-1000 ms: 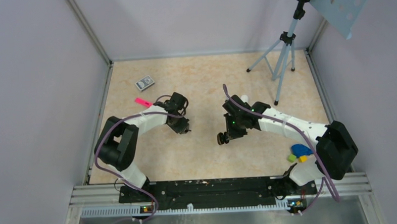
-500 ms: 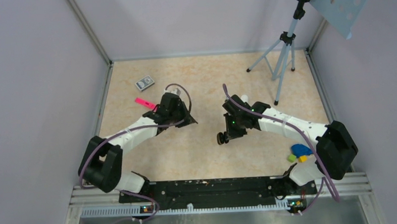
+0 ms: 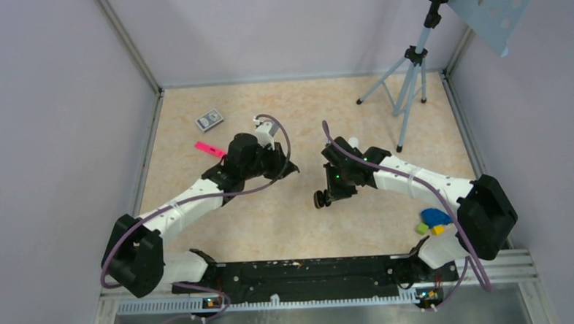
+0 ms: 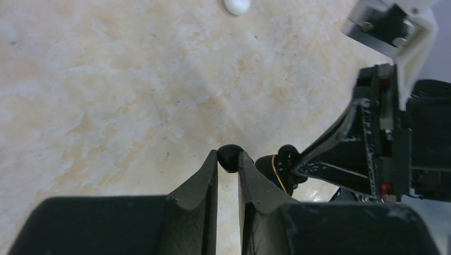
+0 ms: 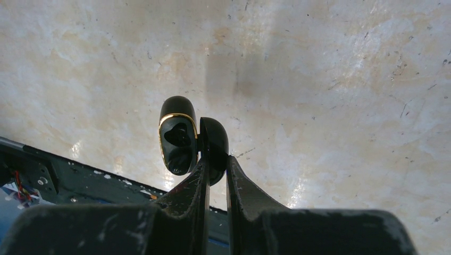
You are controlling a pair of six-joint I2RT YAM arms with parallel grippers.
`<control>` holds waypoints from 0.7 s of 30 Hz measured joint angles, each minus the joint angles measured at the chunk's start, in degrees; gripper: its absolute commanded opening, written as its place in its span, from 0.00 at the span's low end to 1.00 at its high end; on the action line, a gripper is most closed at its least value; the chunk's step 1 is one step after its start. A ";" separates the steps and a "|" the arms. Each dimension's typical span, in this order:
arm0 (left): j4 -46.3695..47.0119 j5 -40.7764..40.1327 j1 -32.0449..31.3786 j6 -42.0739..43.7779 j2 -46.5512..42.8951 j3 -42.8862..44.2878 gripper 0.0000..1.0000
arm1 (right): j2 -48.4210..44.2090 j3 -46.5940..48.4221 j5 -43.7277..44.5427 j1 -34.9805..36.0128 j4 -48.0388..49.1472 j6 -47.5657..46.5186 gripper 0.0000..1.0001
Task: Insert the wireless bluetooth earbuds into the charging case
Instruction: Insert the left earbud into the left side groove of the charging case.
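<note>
While the right end effector [image 5: 214, 154] grasps one half of the open charging case [image 5: 178, 139], the gold-rimmed hollow sits just left of its fingertips. The hollow is dark, so its contents cannot be told. The left end effector [image 4: 227, 162] is clenched on a small black earbud [image 4: 230, 153] at its tips, with the case just to their right.

Soft, even overhead light in the top view, weak shadows on the table [image 3: 289, 111], sharp throughout, left wrist view bright, fingers [image 4: 205, 191] dark and blurred, right wrist view with glare at lower centre, sheen on the charging case [image 5: 178, 141], faint shadow band above it.
</note>
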 measured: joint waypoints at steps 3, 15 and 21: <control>2.71 0.85 -1.51 1.11 -2.21 -1.60 0.00 | 0.04 0.13 0.24 0.00 0.00 0.42 0.00; 23.98 5.22 -8.76 10.86 -11.87 -13.94 0.00 | 1.60 5.60 0.83 0.00 -0.50 0.79 0.00; 28.04 8.87 -10.60 18.84 -12.02 -14.78 0.00 | 1.60 5.68 -0.92 0.00 -0.33 0.83 0.00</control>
